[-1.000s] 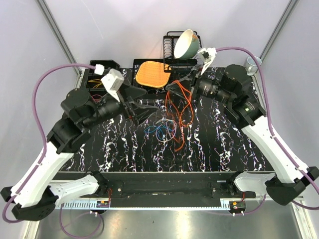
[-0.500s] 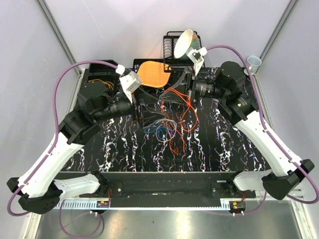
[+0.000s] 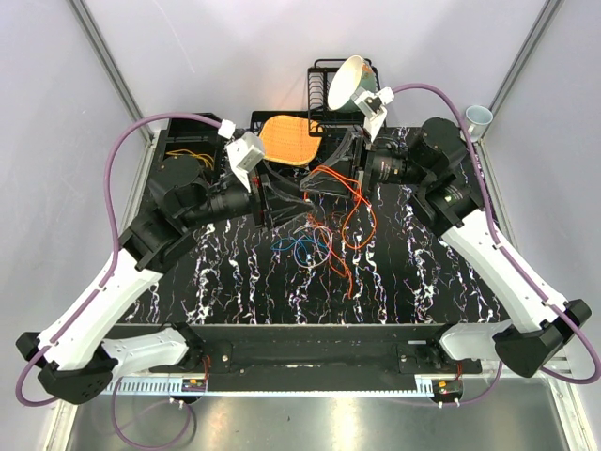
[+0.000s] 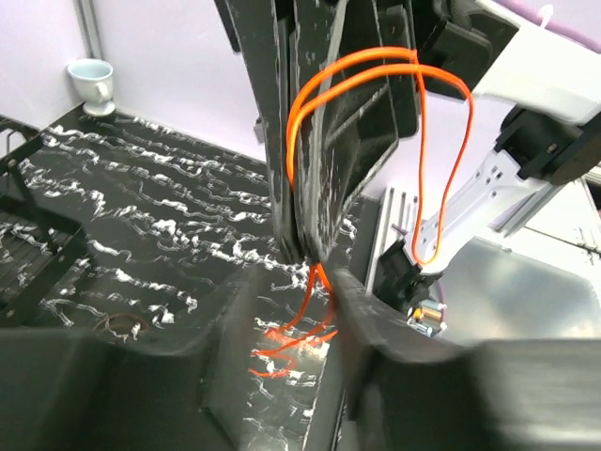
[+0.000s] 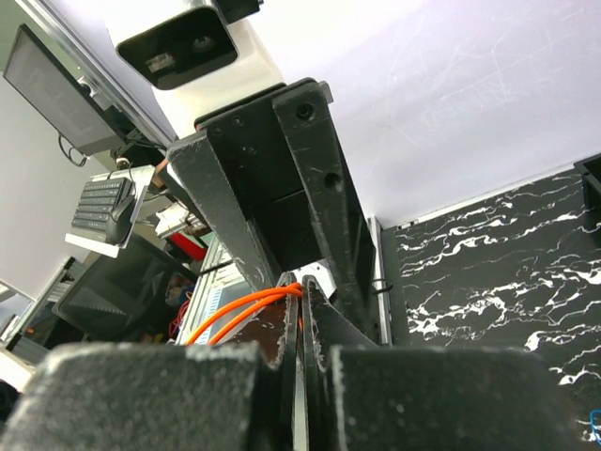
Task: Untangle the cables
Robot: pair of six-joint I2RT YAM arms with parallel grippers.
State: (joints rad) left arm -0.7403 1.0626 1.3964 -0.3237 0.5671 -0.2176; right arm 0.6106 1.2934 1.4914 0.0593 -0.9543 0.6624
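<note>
Left wrist view, orange cable (image 4: pixel 376 61) clamped in right end effector (image 4: pixel 302 252)

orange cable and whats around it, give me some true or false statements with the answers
1. The right tool pinches the orange cable. True.
2. The left tool is clamped fully shut. False: its fingers stand apart, with orange cable strands in the gap.
3. A blue cable lies in loops on the table. True.
4. The bowl sits flat on the table. False: it leans tilted in the black rack at the far edge.
5. The cup stands by the far left corner. False: it is by the far right corner.
</note>
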